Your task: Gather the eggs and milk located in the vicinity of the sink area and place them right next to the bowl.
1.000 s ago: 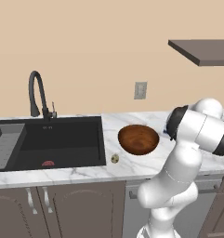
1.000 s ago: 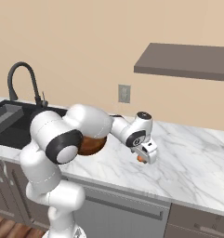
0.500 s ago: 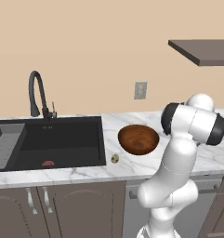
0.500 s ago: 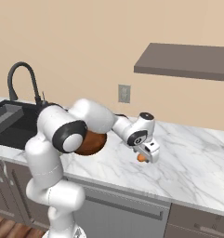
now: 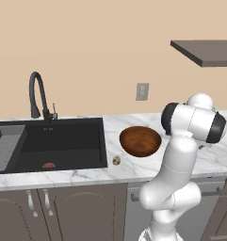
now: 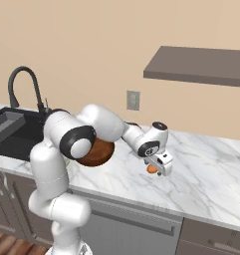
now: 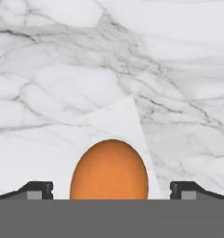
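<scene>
Tool (image 6: 156, 168) is spread wide over the counter (image 6: 211, 169), to the right of the bowl (image 6: 98, 151); nothing is clamped. Orange-brown egg (image 7: 108, 171) is seen between the two fingertips in the hand view, apparently resting on the marble, with clear gaps either side.

Risks from here:
- Egg could be rolled if a fingertip clips it as the tool is lifted (smooth oval, nothing to stop it on flat marble).
- Whether it counts as "right next to" the bowl is doubtful; a visible gap is left between them in the right base view.

Speckled egg (image 5: 116, 160) is left on the counter between sink (image 5: 53, 143) and bowl, just off the sink's corner. Milk can't be located.

Orange egg looks plain, matte, unmarked, intact.
</scene>
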Controlling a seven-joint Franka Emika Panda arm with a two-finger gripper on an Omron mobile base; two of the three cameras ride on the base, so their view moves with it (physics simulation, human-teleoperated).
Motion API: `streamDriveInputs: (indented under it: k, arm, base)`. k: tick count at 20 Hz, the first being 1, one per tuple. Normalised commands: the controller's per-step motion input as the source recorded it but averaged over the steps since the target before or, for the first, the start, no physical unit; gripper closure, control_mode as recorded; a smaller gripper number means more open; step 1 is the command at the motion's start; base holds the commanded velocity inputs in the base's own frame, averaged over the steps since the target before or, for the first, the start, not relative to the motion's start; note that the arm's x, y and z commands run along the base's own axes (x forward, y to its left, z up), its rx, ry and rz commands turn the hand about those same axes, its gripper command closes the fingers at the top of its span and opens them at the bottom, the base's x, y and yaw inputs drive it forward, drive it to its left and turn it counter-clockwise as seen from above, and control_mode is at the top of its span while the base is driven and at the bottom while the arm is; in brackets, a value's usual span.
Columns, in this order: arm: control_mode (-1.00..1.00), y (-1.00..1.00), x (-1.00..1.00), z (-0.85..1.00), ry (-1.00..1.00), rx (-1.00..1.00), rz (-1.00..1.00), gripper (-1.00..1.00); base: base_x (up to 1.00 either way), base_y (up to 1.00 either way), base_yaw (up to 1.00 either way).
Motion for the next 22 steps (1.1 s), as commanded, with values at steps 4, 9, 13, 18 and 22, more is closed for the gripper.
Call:
streamDriveInputs:
  k: [4,9,13,18,22]
  arm:
    - [-1.0,0.0,0.0,-0.12,0.0,0.0,0.0,-1.0]
    - [-1.0,0.08,0.07,-0.11,0.0,-0.01,0.0,1.0]
    - [-1.0,0.01,0.05,-0.14,0.0,-0.01,0.0,1.0]
    - [-1.0,0.0,-0.05,0.01,-0.04,0.0,0.0,1.0]
    - [-1.0,0.08,-0.46,0.53,-0.18,0.0,0.13,1.0]
  base:
    - [0.0,0.0,0.0]
    - [0.0,0.0,0.0]
    - [0.0,0.0,0.0]
    - [0.0,0.0,0.0]
    - [0.0,0.0,0.0]
